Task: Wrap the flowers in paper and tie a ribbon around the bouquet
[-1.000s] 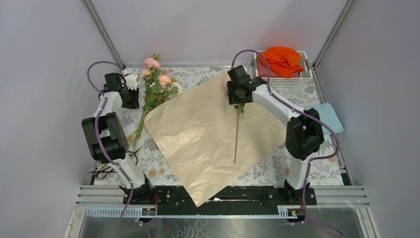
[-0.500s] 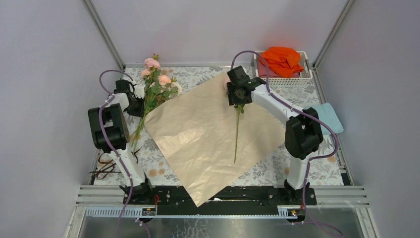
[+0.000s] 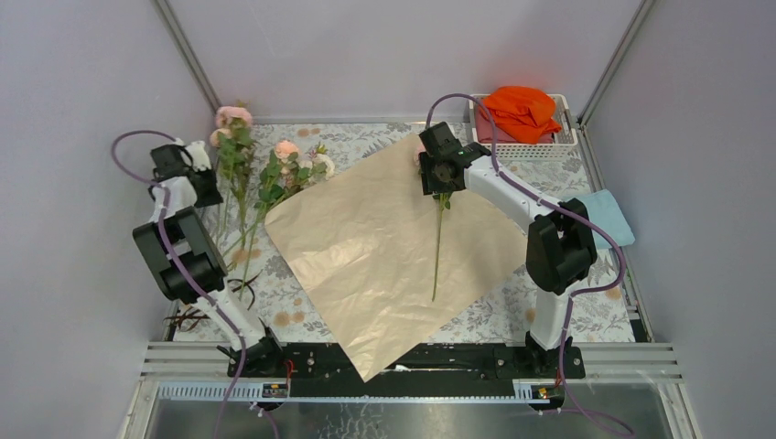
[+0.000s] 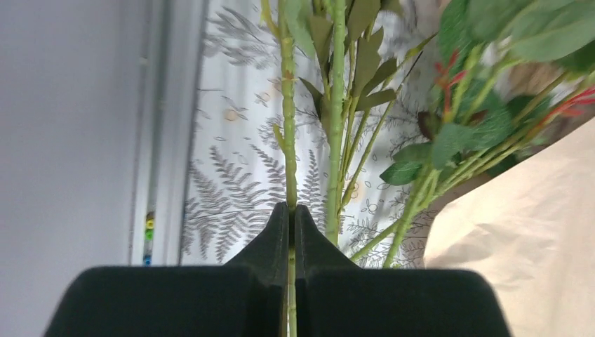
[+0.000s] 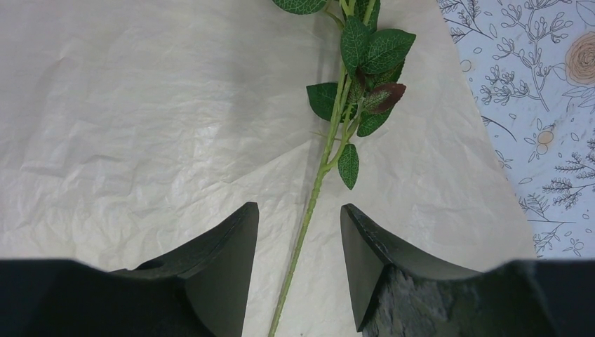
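Left gripper: the black two-finger left gripper [image 4: 291, 210] is clenched on one thin green stem [image 4: 288, 119], held at the far-left edge of the table with its pink bloom [image 3: 233, 115] toward the back wall
Right gripper: the black right gripper [image 5: 298, 209] is released, jaws apart astride a leafy single stem [image 5: 328, 151] lying on the paper
Flowers: the bunch of pink and cream blooms on green stems [image 3: 285, 172] lies just beside the paper's left corner, leaves overlapping its edge
Paper: the large crinkled tan-beige sheet [image 3: 366, 247] lies flat, turned like a diamond, its near corner over the front rail
Ribbon: the thin dark brown ribbon [image 3: 194, 315] sits in a loose heap by the left arm's base
Risk: the pinched stem is thin and smooth, so it may swivel or slip from the jaws; neighbouring stems stand close against it and could be dragged along; a low sweep could catch and fold the paper's corner
Surface: a floral-print table covering [image 3: 512, 306], pale with fern and bloom motifs
Room: plain pale lilac walls [image 3: 384, 55]; a white mesh basket [image 3: 540, 148] holding a bright orange cloth [image 3: 522, 110] back right; a light blue cloth [image 3: 611, 218] at the right edge
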### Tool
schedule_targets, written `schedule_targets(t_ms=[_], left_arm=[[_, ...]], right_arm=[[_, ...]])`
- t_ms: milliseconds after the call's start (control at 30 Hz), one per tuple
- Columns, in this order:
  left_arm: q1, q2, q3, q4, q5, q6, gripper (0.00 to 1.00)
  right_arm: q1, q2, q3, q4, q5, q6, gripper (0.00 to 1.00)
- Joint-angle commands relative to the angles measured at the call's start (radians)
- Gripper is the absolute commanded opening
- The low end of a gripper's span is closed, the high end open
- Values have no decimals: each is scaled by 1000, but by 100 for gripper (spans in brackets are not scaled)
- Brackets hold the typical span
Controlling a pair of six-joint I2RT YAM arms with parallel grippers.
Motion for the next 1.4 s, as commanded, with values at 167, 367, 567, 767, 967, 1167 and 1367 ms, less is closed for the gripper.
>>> schedule_targets(t_ms=[167,367,567,767,967,1167,1367], left_arm=[[63,-233,11,81,272,-93,0],[-71,-487,-99,127,160,93,0],[-33,-401,125,-182,642,9,0],[-104,-428,28,-74,852,-161,0],[-246,-514,-49,4,842,-210,0],[-313,-538,-93,81,812,-314,0],[-367,-542,-126,125,785,-356,0]], right_arm=[[39,-54,13,21,47,-38,54],[106,-69,26,78,-26,-100,54],[139,-132,20,299,-340,-21,54],[218,-115,-24,821,-547,242,65],[263,12,11,1207,-544,556,86],[268,73,35,1146,-409,704,85],[268,37,-41,1161,-318,749,83]])
